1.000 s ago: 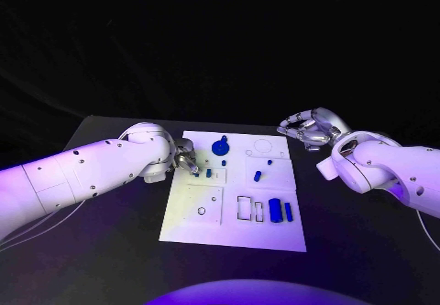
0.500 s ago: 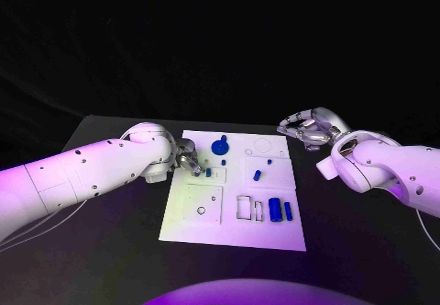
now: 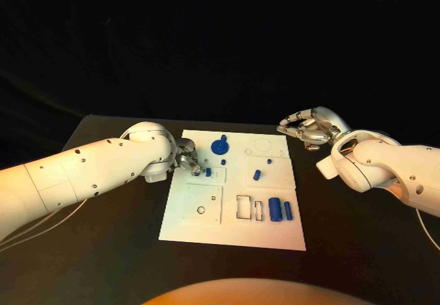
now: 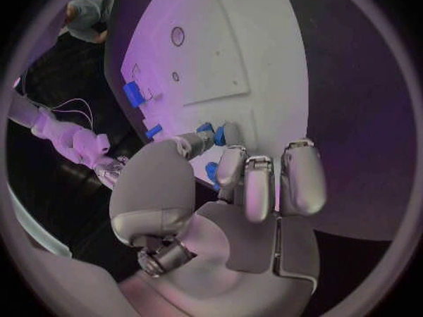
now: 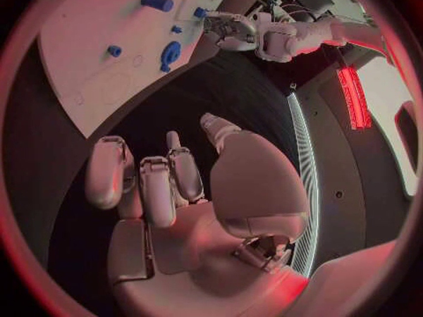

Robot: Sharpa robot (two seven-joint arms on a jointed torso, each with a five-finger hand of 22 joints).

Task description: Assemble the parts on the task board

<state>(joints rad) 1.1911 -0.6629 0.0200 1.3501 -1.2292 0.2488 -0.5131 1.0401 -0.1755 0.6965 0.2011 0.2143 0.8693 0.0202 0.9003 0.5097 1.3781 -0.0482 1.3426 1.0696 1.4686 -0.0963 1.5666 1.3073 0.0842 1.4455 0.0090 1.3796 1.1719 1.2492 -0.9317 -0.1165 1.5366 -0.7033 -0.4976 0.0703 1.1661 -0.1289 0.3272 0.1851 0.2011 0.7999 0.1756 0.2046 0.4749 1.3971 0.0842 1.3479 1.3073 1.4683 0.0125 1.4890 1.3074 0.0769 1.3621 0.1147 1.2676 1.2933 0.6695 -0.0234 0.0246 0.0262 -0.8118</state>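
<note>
Blue part stands upright at left robot hand fingertips.

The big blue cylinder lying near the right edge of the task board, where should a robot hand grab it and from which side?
Grip the big blue cylinder across its middle, coming straight down from above. It lies flat on the task board with its long axis running toward the robot, so its rounded sides are free. A thinner blue piece lies close beside it, so fingers need care there. The right hand looks empty.
</note>
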